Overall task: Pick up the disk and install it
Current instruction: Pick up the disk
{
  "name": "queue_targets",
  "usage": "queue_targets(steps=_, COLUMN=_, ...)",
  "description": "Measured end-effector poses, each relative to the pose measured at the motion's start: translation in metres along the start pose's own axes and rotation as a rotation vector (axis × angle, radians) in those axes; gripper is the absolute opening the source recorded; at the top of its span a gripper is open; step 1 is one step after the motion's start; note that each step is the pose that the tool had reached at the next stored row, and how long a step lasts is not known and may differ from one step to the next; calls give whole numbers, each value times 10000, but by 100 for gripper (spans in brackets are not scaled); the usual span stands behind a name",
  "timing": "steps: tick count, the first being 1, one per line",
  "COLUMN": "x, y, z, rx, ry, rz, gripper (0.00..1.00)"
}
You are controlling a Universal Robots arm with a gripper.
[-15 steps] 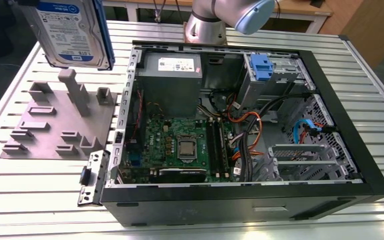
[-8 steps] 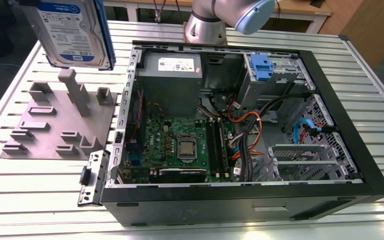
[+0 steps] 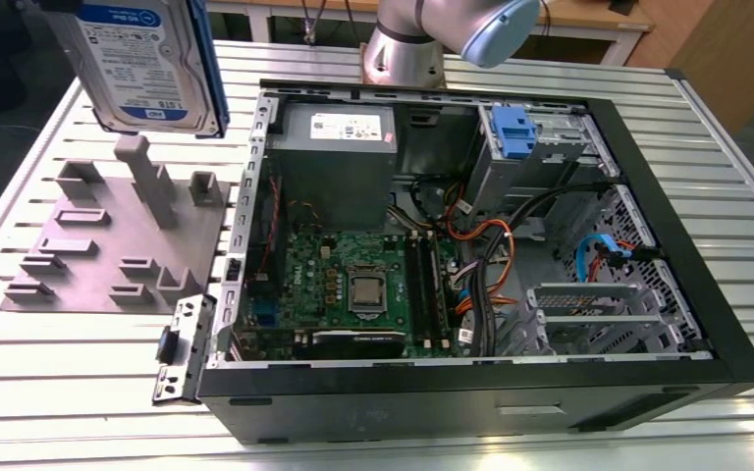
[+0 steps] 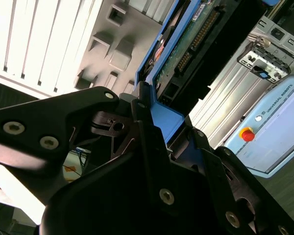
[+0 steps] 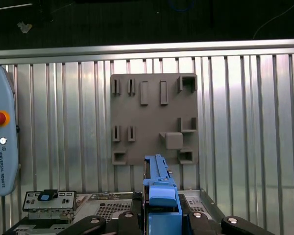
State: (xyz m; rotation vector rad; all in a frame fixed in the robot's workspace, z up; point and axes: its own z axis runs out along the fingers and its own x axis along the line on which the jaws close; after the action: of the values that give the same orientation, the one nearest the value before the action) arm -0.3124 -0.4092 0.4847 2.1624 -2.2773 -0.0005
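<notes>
The disk (image 3: 141,64) hangs upright in the air at the exterior view's upper left, its white-and-blue label facing the camera and a blue rail along its edge. It is above the grey fixture plate (image 3: 102,235) and outside the open computer case (image 3: 691,294). In both wrist views my gripper (image 5: 161,215) is shut on the disk (image 5: 159,188), with black fingers (image 4: 112,127) pressed against the blue carrier rail on either side. The second wrist view shows the disk's (image 4: 186,44) green circuit-board side.
The black case lies on its side on the slatted metal table (image 3: 63,392), showing the motherboard (image 3: 350,275), cables and a grey drive cage with a blue latch (image 3: 514,132). The arm's base (image 3: 410,44) stands behind the case. A teach pendant (image 5: 0,142) lies beside the fixture plate (image 5: 154,117).
</notes>
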Motion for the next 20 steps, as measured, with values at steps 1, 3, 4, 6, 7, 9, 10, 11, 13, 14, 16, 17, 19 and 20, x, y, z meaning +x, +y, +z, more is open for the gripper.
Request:
queue_targets(steps=1, x=0, y=-2, z=0, rx=0, ry=0, rz=0, gripper=36)
queue_targets(steps=3, x=0, y=-7, z=0, rx=0, ry=0, rz=0, gripper=36)
queue_targets(steps=4, x=0, y=-9, z=0, rx=0, ry=0, rz=0, gripper=36)
queue_targets(steps=6, x=-1, y=-14, z=0, rx=0, ry=0, rz=1, gripper=36)
queue_targets(steps=7, x=-1, y=-16, z=0, rx=0, ry=0, rz=0, gripper=36)
queue_targets(steps=9, x=-1, y=-21, z=0, rx=1, ry=0, rz=0, gripper=36)
queue_targets(steps=10, x=-1, y=-23, z=0, rx=0, ry=0, rz=0, gripper=36)
queue_targets(steps=11, x=-1, y=-26, z=0, rx=0, ry=0, rz=1, gripper=36)
queue_targets(steps=13, x=-2, y=-30, z=0, rx=0, ry=0, rz=1, gripper=36)
queue_targets(steps=14, x=-1, y=-33, z=0, rx=1, ry=-1, rz=0, gripper=36)
queue_targets(steps=16, x=-2, y=-37, z=0, rx=0, ry=1, rz=0, gripper=36)
queue_targets(steps=17, x=-2, y=-40, z=0, rx=0, ry=0, rz=0, gripper=36)
queue_targets(steps=19, x=-2, y=-44, z=0, rx=0, ry=0, rz=0, gripper=36)
queue_targets(steps=20, x=-2, y=-46, z=0, rx=0, ry=0, rz=0, gripper=36)
